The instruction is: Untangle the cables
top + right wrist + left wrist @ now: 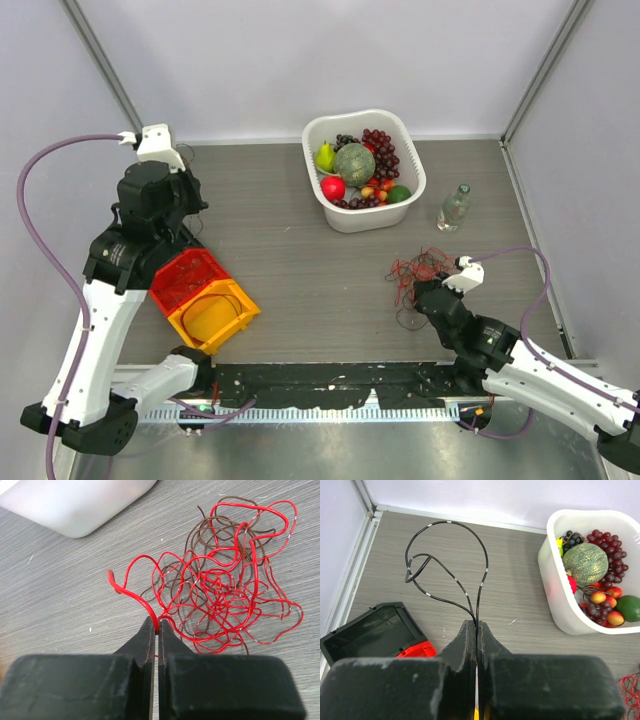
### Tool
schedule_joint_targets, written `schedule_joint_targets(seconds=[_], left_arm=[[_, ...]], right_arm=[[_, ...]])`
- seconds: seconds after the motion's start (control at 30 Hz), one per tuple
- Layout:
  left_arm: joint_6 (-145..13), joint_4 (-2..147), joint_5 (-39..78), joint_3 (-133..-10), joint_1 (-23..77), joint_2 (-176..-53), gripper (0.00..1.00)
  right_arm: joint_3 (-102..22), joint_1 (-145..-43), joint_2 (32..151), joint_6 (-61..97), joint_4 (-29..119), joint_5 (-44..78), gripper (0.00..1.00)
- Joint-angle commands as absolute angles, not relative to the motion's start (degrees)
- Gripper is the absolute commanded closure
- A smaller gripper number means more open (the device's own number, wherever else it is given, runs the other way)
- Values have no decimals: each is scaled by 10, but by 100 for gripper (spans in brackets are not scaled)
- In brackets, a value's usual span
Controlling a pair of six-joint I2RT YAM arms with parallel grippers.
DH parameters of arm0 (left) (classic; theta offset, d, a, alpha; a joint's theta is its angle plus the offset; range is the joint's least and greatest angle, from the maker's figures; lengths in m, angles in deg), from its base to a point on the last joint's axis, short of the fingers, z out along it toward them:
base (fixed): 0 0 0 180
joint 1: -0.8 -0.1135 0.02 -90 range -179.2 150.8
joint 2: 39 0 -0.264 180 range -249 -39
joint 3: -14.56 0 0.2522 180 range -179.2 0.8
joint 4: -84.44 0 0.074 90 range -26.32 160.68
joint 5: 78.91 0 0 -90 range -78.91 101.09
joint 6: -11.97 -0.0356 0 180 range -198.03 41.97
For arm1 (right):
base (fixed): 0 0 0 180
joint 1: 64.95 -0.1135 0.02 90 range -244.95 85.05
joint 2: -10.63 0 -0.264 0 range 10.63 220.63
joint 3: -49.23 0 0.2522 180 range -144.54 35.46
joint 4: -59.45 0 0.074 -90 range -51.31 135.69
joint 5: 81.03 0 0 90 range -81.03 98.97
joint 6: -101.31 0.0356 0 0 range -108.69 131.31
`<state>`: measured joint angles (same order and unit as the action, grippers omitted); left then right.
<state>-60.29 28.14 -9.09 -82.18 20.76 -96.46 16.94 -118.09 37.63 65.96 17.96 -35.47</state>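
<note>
1. The left gripper [477, 626] has its jaws pressed together on a black cable [447, 523], with the two runs of the cable pinched side by side at the fingertips.
2. From that pinch the black cable rises in one wide loop with a smaller loop folded inside it on the left. Pale bands mark it at intervals. Whether the loop touches the table [300, 270] cannot be told.
3. The left arm stands at the far left of the table, well apart from the other wires.
4. The right gripper [157, 626] is likewise closed, its tips nipping a red strand [115, 584] that bends up and to the left from the grip to a kinked end.
5. That strand runs to the right into the bundle of cables [220, 597], a loose knot of red and brown loops crossing over each other and lying flat on the table just beyond the fingers.
6. In the overhead view the bundle lies on the right side of the table, near a clear bottle [454, 207] that stands upright behind it.
7. A white basin [365, 218] sits at the far middle, holding a melon [354, 163], dark grapes [382, 150] and other fruit.
8. A red bin [185, 278] and a yellow bin [245, 308] rest together at the near left, beside the left arm.
</note>
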Motion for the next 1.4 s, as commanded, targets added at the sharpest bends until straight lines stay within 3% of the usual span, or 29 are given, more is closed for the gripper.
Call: schedule_joint_targets(seconds=[0.0, 0.27, 0.43, 0.73, 0.97, 1.37], left_arm=[[-617, 284, -118, -810, 200, -953, 100], [-623, 292, -135, -766, 193, -936, 100], [-620, 267, -209, -744, 191, -917, 100], [-523, 220, -281, -615, 190, -873, 100], [-442, 273, -230, -520, 169, -918, 100], [-365, 377, -23, -447, -12, -1008, 100]], right_arm=[[174, -1179, 373, 656, 202, -360, 99], [176, -1179, 366, 654, 201, -358, 99], [175, -1179, 372, 654, 203, -359, 99], [173, -1179, 382, 652, 206, -359, 99], [175, -1180, 377, 652, 206, -356, 99], [176, -1179, 374, 650, 206, -356, 99]])
